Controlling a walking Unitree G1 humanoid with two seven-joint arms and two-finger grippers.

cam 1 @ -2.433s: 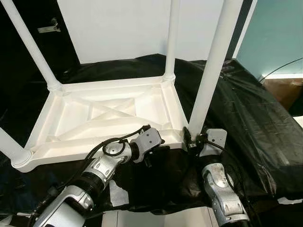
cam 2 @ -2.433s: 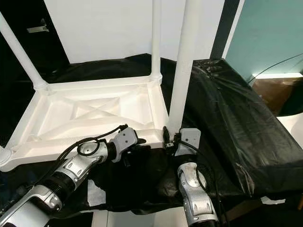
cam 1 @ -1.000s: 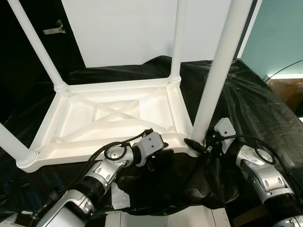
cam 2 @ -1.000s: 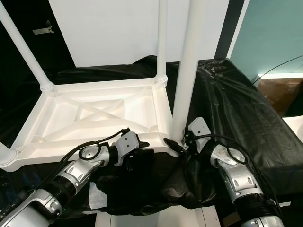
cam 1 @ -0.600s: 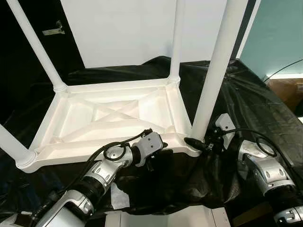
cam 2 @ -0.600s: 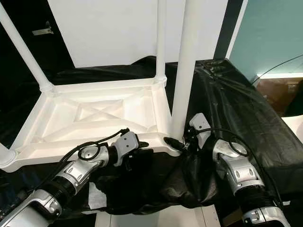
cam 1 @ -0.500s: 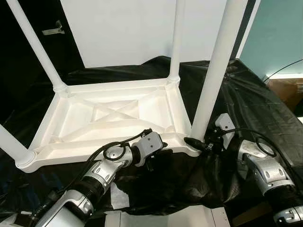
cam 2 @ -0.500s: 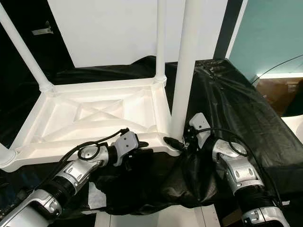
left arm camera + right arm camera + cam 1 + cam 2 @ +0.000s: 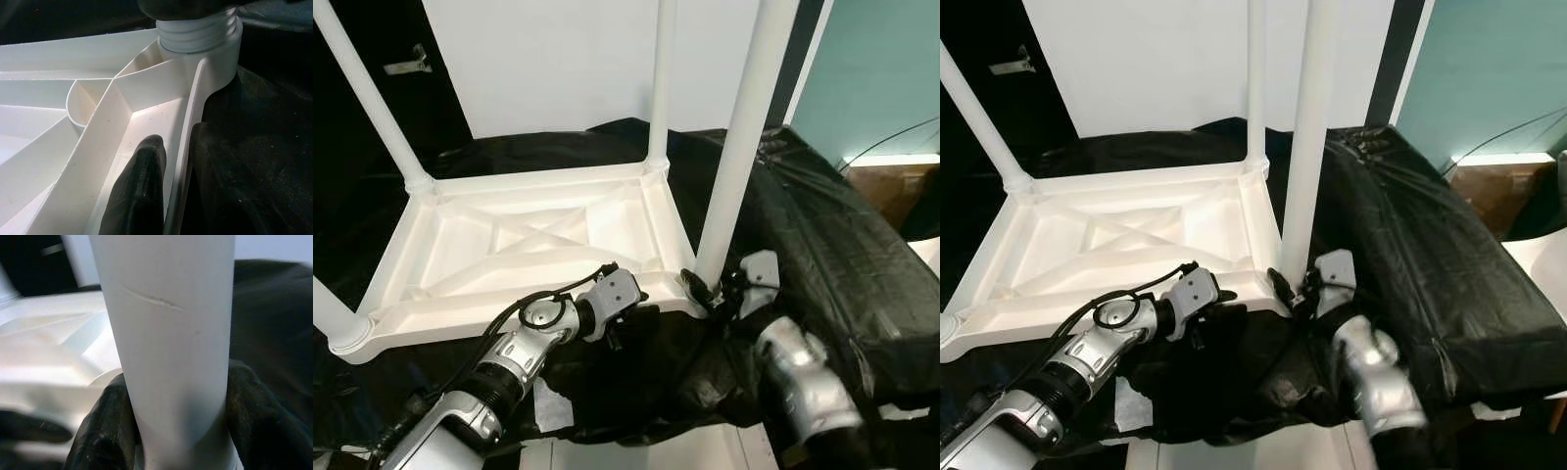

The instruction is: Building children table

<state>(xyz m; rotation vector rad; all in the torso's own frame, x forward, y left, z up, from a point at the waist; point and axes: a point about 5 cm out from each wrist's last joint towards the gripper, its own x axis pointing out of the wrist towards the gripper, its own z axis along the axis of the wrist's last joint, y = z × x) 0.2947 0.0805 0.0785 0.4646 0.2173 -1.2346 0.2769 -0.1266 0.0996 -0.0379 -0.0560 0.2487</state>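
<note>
Left eye view: the white children table [image 9: 524,245] lay upside down on a surface covered with black plastic sheet [image 9: 822,245], its legs pointing up. The left gripper [image 9: 625,315] was at the near rim of the table top. Just to its right, the right gripper [image 9: 710,289] was at the foot of the near right leg [image 9: 739,147], where this leg enters the corner socket.

Left wrist view: the two black fingers [image 9: 142,191] were clenched on the thin rim wall, one finger inside the ribbed underside, the other outside against the black sheet. Ahead of them stood the threaded corner socket [image 9: 198,36].

Right wrist view: the black fingers [image 9: 105,431] were grasping the white leg [image 9: 171,347] from both sides, touching it low near the socket.
</note>
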